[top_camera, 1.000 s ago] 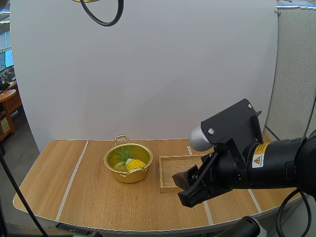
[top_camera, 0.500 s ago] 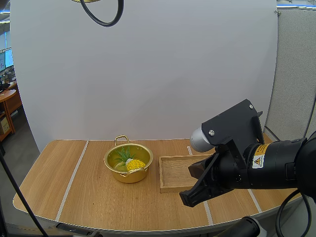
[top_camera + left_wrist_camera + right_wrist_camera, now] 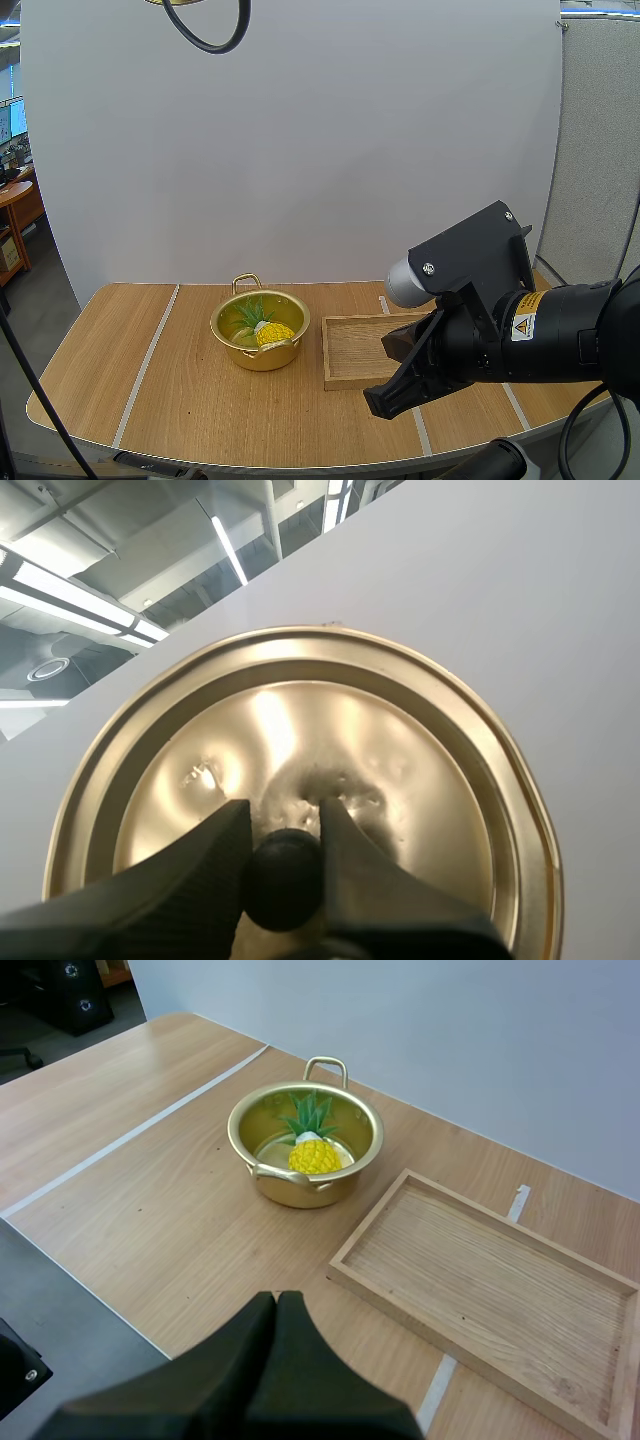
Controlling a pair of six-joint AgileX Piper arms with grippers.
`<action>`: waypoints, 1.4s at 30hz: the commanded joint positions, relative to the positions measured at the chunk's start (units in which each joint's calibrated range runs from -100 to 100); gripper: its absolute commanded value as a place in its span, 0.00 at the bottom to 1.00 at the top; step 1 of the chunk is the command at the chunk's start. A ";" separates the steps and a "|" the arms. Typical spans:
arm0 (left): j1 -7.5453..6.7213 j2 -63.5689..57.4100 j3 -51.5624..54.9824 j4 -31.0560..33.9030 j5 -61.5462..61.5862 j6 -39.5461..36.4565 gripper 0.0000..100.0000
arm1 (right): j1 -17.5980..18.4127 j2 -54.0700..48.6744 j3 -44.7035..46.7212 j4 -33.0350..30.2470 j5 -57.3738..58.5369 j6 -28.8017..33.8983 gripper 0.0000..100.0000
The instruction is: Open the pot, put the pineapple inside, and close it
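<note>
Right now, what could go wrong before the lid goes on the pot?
1. The left gripper pinches the lid only by its small knob, so it might slip or tilt.
2. The pineapple has leaves reaching up near the rim of the pot; the lid could land on them and sit crooked.

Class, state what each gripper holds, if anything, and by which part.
Left gripper pinches the pot lid by its black knob. Right gripper is shut, holding nothing.

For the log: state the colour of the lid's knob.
The knob is black, clearest in the left wrist view.
</note>
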 commanded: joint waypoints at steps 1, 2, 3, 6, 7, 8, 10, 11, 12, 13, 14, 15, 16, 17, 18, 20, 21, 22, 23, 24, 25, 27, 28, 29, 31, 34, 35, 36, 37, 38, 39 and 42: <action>-0.07 -0.13 -0.37 0.03 -1.98 -0.24 0.00 | -0.26 -0.59 0.28 -0.36 -0.74 -0.09 0.00; -0.07 -0.13 -0.37 -0.44 -1.56 -0.24 0.00 | -0.26 -0.59 0.28 -0.36 -0.74 -0.09 0.00; -0.07 -0.13 -0.37 -0.59 0.69 -0.24 0.00 | -0.26 -0.59 0.28 -0.36 -0.74 -0.09 0.00; -0.07 -1.08 -0.37 -0.18 14.50 -0.24 0.00 | -0.26 -0.59 0.28 -0.36 -0.74 -0.09 0.00; -0.07 -1.25 -0.37 0.24 21.51 -0.24 0.00 | -0.26 -0.59 0.28 -0.36 -0.74 -0.09 0.00; -0.07 -1.39 -0.37 0.38 28.97 -0.24 0.00 | -0.26 -0.59 0.28 -0.36 -0.74 -0.09 0.00; -0.07 -1.66 -0.37 0.38 36.49 0.68 0.00 | -0.26 -0.59 0.28 -0.36 -0.74 -0.09 0.00; -0.07 -1.66 -0.37 0.38 36.49 1.29 0.00 | -0.26 -0.59 0.28 -0.36 -0.74 -0.09 0.00; -0.07 -1.53 -0.37 0.51 36.49 1.60 0.00 | -0.26 -0.59 0.28 -0.36 -0.74 -0.09 0.00; -0.07 -1.37 -0.37 0.51 36.49 1.69 0.00 | -0.26 -0.59 0.28 -0.36 -0.74 -0.09 0.00; -0.07 -1.37 0.21 0.83 36.49 1.07 0.00 | -0.26 -0.59 0.28 -0.36 -0.74 -0.09 0.00; -0.07 -1.37 0.78 1.03 36.49 0.56 0.00 | -0.26 -0.59 0.28 -0.36 -0.74 -0.09 0.00; -0.07 -1.37 1.65 1.03 36.49 0.55 0.00 | -0.26 -0.59 0.28 -0.36 -0.74 -0.09 0.00; -0.07 -1.37 2.31 1.03 36.49 0.55 0.00 | -0.26 -0.59 0.28 -0.36 -0.74 -0.09 0.00; -0.07 -1.37 3.36 1.03 36.49 0.32 0.00 | -0.26 -0.59 0.28 -0.36 -0.74 -0.09 0.00; -0.07 -1.37 5.60 1.03 36.49 -0.06 0.00 | -0.26 -0.59 0.28 -0.36 -0.74 -0.09 0.00; -0.07 -1.37 7.23 1.03 36.49 -0.06 0.00 | -0.26 -0.59 0.28 -0.36 -0.74 -0.09 0.00; -0.07 -1.37 9.56 0.92 36.49 -0.06 0.00 | -0.26 -0.59 0.28 -0.36 -0.74 -0.09 0.00; -0.07 -1.37 11.27 0.92 36.49 -0.06 0.00 | -0.26 -0.59 0.28 -0.36 -0.74 -0.09 0.00; -0.07 -1.37 13.55 0.92 36.49 0.04 0.00 | -0.26 -0.59 0.28 -0.36 -0.74 -0.09 0.00; -0.07 -1.37 15.50 0.81 36.49 0.12 0.00 | -0.26 -0.59 0.28 -0.36 -0.74 -0.09 0.00; -0.07 -1.09 20.10 0.07 36.49 0.12 0.00 | -0.26 -0.59 0.28 -0.36 -0.74 -0.09 0.00; -0.07 -0.94 23.26 -0.46 36.49 0.12 0.00 | -0.26 -0.59 0.28 -0.36 -0.74 -0.09 0.00; -0.07 -0.77 25.34 -1.21 36.49 0.12 0.00 | -0.26 -0.59 0.28 -0.36 -0.74 -0.09 0.00; -0.07 0.03 30.25 -2.39 36.49 0.12 0.00 | -0.26 -0.59 0.28 -0.36 -0.74 -0.09 0.00; -0.07 1.33 36.55 -3.09 36.49 0.12 0.00 | -0.26 -0.59 0.28 -0.36 -0.74 -0.09 0.00; -0.07 1.81 37.93 -3.09 36.49 0.12 0.00 | -0.26 -0.59 0.28 -0.36 -0.74 -0.09 0.00; -0.07 2.48 39.44 -3.09 36.49 0.12 0.00 | -0.26 -0.59 0.28 -0.36 -0.74 -0.09 0.00; -0.07 3.22 40.76 -3.09 36.49 0.12 0.00 | -0.26 -0.59 0.28 -0.36 -0.74 -0.09 0.00; -0.07 3.87 41.69 -3.09 36.33 0.12 0.00 | -0.26 -0.59 0.28 -0.36 -0.74 -0.09 0.00; -0.07 4.90 42.74 -3.09 34.97 0.12 0.00 | -0.26 -0.59 0.28 -0.36 -0.74 -0.09 0.00; -0.07 7.76 45.00 -3.61 31.45 0.13 0.00 | -0.26 -0.59 0.28 -0.36 -0.74 -0.09 0.00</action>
